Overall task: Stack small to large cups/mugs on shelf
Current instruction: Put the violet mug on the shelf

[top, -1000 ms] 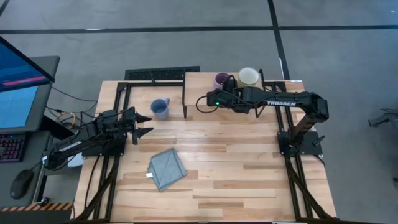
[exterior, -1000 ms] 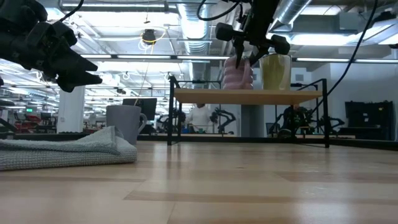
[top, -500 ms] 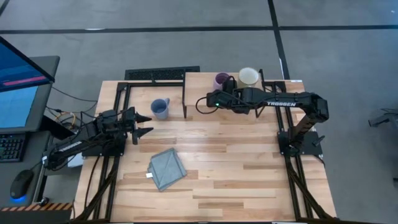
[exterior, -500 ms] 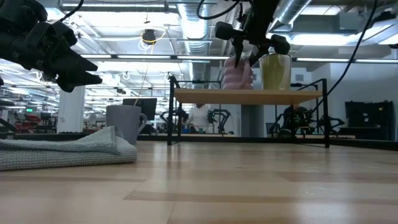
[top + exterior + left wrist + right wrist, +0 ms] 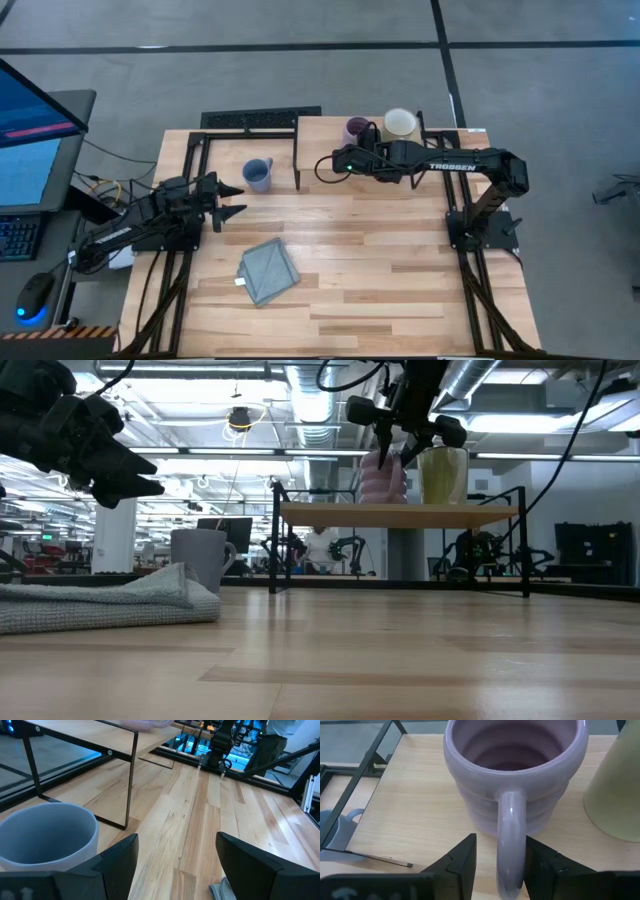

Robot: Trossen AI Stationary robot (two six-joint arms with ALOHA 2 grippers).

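Two of the three mugs are already up on the shelf [image 5: 330, 125], a low light-wood board on thin black legs at the far side of the wooden counter [image 5: 350, 270]. The lavender mug [image 5: 355, 129] stands upright there, with the slightly larger cream mug [image 5: 400, 123] just beside it, the two not nested. The right gripper [image 5: 496, 857] is at the lavender mug: in the right wrist view its fingers [image 5: 464, 855] sit on either side of the mug's handle with a little gap showing, so they look slightly apart and not yet clamped on it. The dusty blue mug [image 5: 258, 174] is not on the shelf; it stands upright on the counter just beside the shelf's near leg. The left gripper [image 5: 228, 200] hovers above the counter near the blue mug, its fingers [image 5: 120, 857] spread apart and holding nothing. A folded grey-blue cloth [image 5: 268, 271] lies on the counter well apart from the mugs. Judging from this layout, the task is roughly midway: the blue mug has yet to reach the shelf, and none of the mugs are stacked by size so far.
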